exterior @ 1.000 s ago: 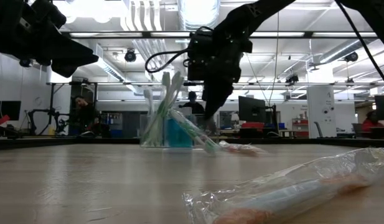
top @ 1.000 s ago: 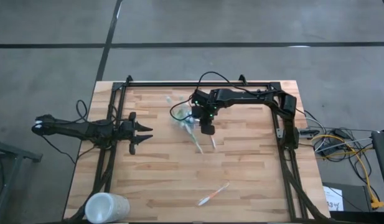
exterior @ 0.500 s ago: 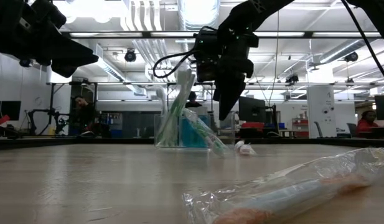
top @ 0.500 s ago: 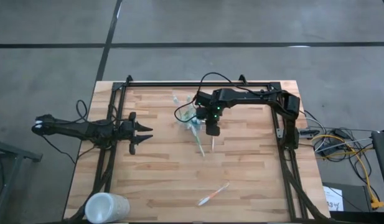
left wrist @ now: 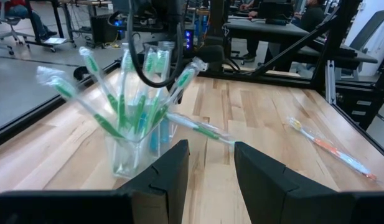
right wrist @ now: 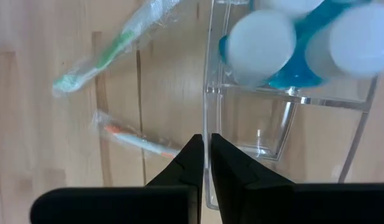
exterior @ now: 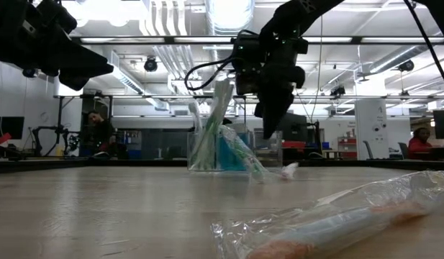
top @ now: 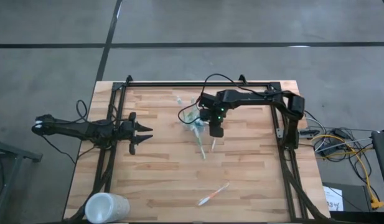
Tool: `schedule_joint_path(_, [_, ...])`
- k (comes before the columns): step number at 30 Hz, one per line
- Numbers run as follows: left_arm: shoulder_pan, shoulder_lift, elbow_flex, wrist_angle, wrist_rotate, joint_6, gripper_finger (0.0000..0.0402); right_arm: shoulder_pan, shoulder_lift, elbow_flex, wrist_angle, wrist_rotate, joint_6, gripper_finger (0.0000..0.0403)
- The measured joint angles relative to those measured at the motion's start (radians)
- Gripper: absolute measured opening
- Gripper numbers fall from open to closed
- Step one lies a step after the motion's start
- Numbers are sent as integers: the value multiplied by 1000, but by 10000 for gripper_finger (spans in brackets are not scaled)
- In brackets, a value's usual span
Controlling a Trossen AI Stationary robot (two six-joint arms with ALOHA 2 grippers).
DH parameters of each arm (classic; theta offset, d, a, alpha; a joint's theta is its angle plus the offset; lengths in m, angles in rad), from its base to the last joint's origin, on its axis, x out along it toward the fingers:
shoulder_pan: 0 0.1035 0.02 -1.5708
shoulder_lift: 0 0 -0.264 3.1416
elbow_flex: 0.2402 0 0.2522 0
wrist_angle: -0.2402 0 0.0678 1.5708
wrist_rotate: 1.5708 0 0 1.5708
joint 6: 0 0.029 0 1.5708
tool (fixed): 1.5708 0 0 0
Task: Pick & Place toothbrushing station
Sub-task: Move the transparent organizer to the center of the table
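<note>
Toothbrushing station (top: pixel 190 117) near the back middle of the table (top: pixel 160 174), standing upright, full of green brushes and blue tubes that poke up and lean out. Right up against the right gripper (top: pixel 215 130), on the side toward the left arm. Thin clear wall caught between the right fingers, pressed almost together and pinching it from above. Hard to tell whether resting on the wood or lifted a tiny bit. Much closer to the right arm than the left. Left gripper (top: pixel 140 132) well apart, waiting at the table's left side, fingers spread and holding nothing. One wrapped orange and white brush (top: pixel 200 142) lying flat just beside the station.
</note>
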Motion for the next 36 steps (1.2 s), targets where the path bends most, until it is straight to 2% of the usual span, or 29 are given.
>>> schedule_joint_path(16, [0,0,0,-2,0,0,136,0,-138,-217,41,-9,66,18])
schedule_joint_path(36, [0,0,0,-1,0,4,136,5,-495,-557,162,0,201,18])
